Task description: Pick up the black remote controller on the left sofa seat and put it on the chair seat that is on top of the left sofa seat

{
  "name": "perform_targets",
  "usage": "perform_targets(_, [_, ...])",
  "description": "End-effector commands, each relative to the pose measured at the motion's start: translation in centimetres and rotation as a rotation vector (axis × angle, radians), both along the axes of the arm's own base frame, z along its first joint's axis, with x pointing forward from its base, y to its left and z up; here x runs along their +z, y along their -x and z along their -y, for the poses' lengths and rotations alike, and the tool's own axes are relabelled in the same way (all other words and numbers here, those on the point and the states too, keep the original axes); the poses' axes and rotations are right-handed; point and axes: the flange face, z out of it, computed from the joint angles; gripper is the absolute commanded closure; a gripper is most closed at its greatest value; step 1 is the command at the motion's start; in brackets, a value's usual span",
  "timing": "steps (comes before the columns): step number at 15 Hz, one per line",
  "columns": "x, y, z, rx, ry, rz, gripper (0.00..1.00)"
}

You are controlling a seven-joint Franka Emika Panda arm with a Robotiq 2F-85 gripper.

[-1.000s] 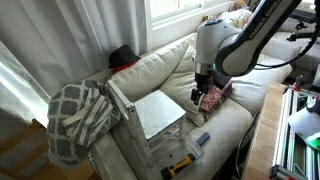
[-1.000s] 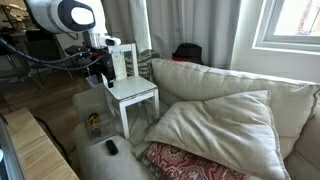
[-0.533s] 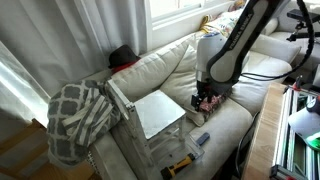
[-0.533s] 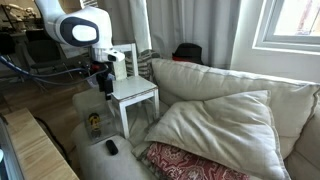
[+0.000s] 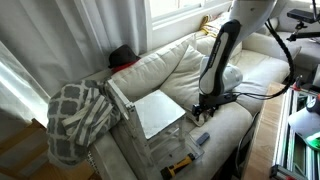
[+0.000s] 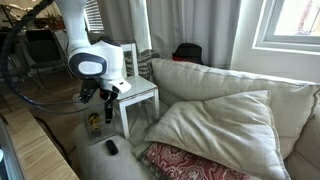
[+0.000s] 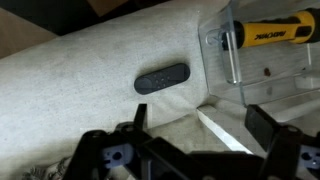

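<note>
lying on woven cream cushion [image 7: 80, 70], slim oblong remote [image 7: 161, 79].

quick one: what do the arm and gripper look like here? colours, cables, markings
The arm is glossy white with rounded links and a dark round joint cap. The gripper is matte black and blocky, with small bolts at the finger bases. A black cable runs off the wrist. No markings are readable.
</note>
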Motion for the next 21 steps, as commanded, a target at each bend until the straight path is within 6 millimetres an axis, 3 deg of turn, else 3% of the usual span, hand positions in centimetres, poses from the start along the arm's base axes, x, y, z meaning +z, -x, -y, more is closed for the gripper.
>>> perform_targets(1, [-4.3,-0.1,1.1,-0.104,-0.039,-0.021,0.0])
perform_targets(11, [-14.4,0.0,1.4,-0.384,-0.032,-0.18,0.0])
perform_targets(15, [-17.4,-0.1,1.3,-0.528,-0.018,-0.236,0.0])
perform_targets(21, [-20.3,-0.3,1.5,-0.679,0.022,-0.293,0.0])
